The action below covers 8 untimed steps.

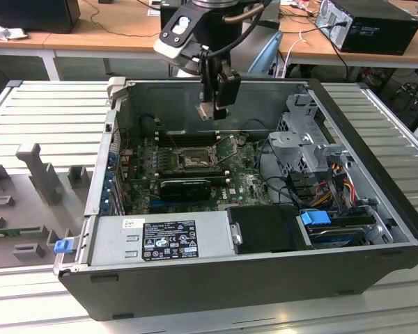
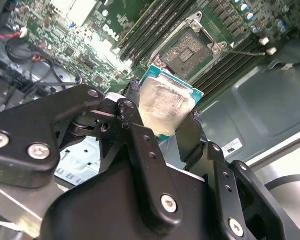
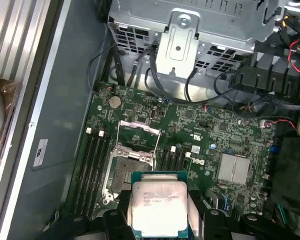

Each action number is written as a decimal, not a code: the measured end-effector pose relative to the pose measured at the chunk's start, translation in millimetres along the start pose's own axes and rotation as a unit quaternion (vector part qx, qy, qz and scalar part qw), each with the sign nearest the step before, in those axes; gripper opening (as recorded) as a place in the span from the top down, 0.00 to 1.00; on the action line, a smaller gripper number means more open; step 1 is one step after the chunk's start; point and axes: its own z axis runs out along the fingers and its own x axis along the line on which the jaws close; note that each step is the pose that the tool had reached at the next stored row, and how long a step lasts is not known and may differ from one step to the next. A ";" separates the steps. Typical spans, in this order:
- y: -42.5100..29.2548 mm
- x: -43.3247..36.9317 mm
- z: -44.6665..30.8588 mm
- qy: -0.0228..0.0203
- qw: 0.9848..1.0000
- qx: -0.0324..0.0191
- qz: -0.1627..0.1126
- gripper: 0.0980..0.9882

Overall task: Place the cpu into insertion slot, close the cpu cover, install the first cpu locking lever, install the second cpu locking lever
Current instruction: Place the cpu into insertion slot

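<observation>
My gripper (image 1: 209, 104) hangs above the open computer case, shut on the cpu (image 1: 206, 111). Its black fingers (image 3: 196, 210) press the two opposite edges of the chip. The cpu (image 3: 159, 205) is a square chip with a pale silver top and a teal-green edge, also seen in the second wrist view (image 2: 165, 105). The insertion slot (image 3: 127, 170) lies bare and dark-centred on the green motherboard (image 3: 210, 135), below the chip and a little to one side of it. The cpu cover (image 3: 136, 134) stands swung open beside the slot. In the exterior view the slot (image 1: 195, 158) sits well under the gripper.
Long black memory slots (image 3: 92, 165) flank the socket. A black card (image 1: 184, 186) lies across the board. The metal drive cage (image 1: 306, 142) with cables (image 1: 338, 184) is at the exterior view's right, the power supply (image 1: 160, 240) at the front. Case walls (image 1: 216, 94) surround the board.
</observation>
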 end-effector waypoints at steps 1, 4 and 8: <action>0.0 0.0 0.3 -0.001 1.000 0.000 0.013 0.52; -0.1 0.0 0.7 -0.003 0.999 -0.001 0.033 0.52; -0.1 0.0 1.2 -0.005 0.998 -0.001 0.062 0.52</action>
